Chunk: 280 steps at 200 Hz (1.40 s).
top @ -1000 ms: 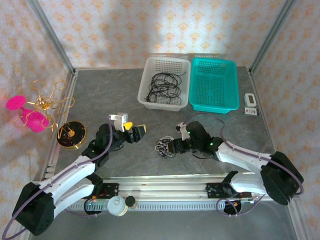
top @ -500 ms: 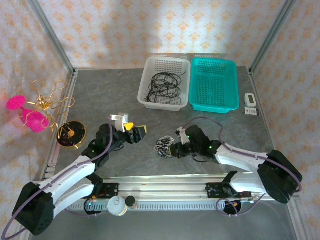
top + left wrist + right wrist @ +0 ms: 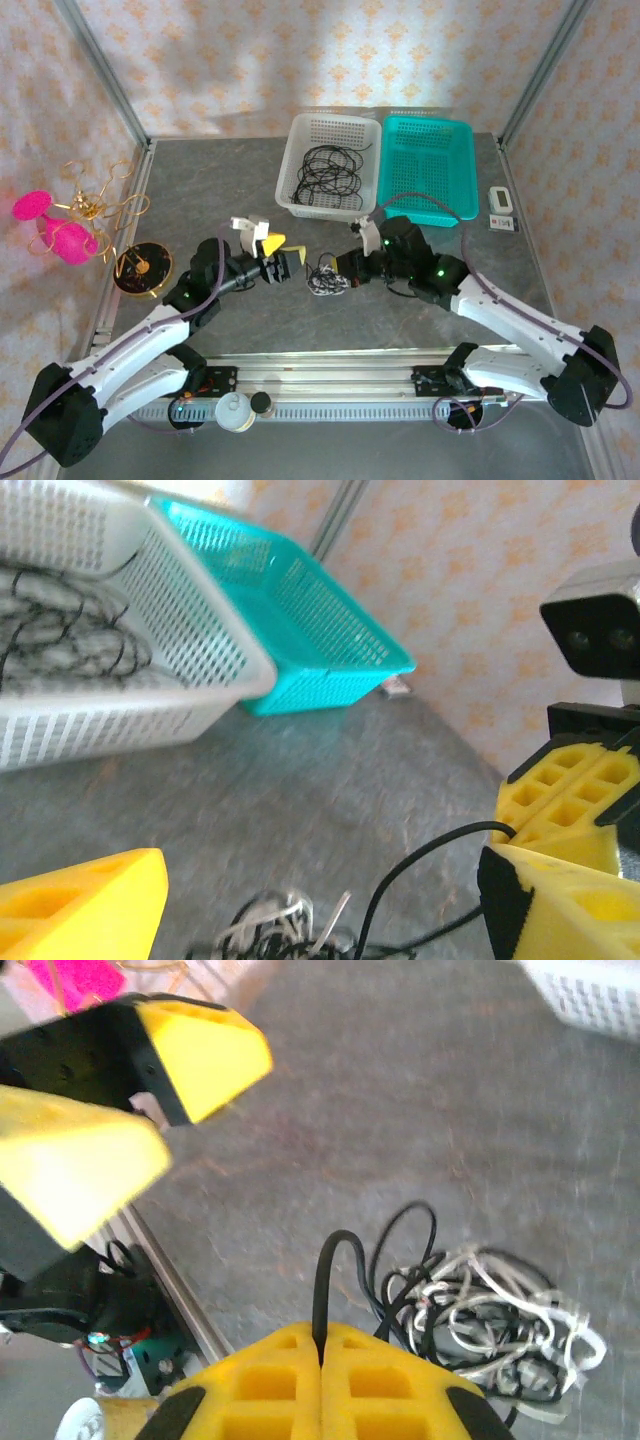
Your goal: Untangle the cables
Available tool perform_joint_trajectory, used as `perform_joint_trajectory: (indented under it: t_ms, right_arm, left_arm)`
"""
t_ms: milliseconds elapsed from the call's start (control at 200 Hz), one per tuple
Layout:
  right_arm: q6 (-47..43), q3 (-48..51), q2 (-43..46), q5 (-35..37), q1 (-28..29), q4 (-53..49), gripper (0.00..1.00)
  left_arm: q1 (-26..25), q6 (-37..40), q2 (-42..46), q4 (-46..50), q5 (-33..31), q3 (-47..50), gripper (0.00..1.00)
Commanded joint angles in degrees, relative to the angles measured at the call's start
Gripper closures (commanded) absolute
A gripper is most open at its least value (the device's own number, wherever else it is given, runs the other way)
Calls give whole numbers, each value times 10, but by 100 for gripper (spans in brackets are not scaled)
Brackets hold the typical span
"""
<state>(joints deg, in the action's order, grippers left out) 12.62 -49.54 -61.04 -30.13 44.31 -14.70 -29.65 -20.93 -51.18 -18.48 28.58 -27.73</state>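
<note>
A fist-sized black-and-white tangle of cables [image 3: 323,278] lies on the grey table between the two arms. My right gripper [image 3: 349,276] sits at its right edge, shut on one black strand [image 3: 333,1270] that arches out of the tangle [image 3: 495,1320]. From the left, my left gripper [image 3: 286,262] faces the tangle, open, its yellow fingers [image 3: 80,905] wide apart with the tangle [image 3: 270,930] low between them and nothing gripped. The black strand [image 3: 430,855] runs to the right gripper [image 3: 575,800]. More black cables [image 3: 325,170] lie coiled in the white basket [image 3: 300,135].
A teal basket [image 3: 425,170] stands beside the white one at the back. A gold wire ornament with pink parts [image 3: 85,210] and a round black base [image 3: 142,268] are at the left. A small white device [image 3: 502,210] lies at the right. A metal rail [image 3: 330,362] runs along the front.
My right gripper has shut on a black strand and pulled up and away from the front rail, dragging the tangle with it. My left gripper has moved right, closer to the tangle.
</note>
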Motion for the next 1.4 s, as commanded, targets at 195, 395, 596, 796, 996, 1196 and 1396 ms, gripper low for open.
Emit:
perform_joint_trajectory:
  t_ms: [195, 395, 596, 796, 996, 1196, 1396]
  right_arm:
    - [-98, -115, -15, 37, 2, -76, 100]
    - [-129, -139, -25, 52, 2, -73, 100]
    - [-141, -154, -35, 62, 1, -75, 100]
    - [-152, -168, -41, 53, 1, -85, 100]
    - [-146, -150, -29, 170, 0, -63, 96]
    - [-86, -61, -5, 152, 2, 143, 53]
    - [-33, 24, -2, 148, 1, 360, 45]
  left_arm:
    - [-1, 110, -91, 78, 71, -125, 21]
    - [-2, 119, -130, 47, 128, -126, 30]
    - [-2, 101, -130, 0, 124, -108, 33]
    - [-2, 112, -156, 8, 85, -131, 81]
    - [-2, 110, -114, 32, -9, -149, 100]
    - [-6, 71, -89, 68, 35, -175, 100]
    - [-7, 34, -76, 104, 35, -218, 100]
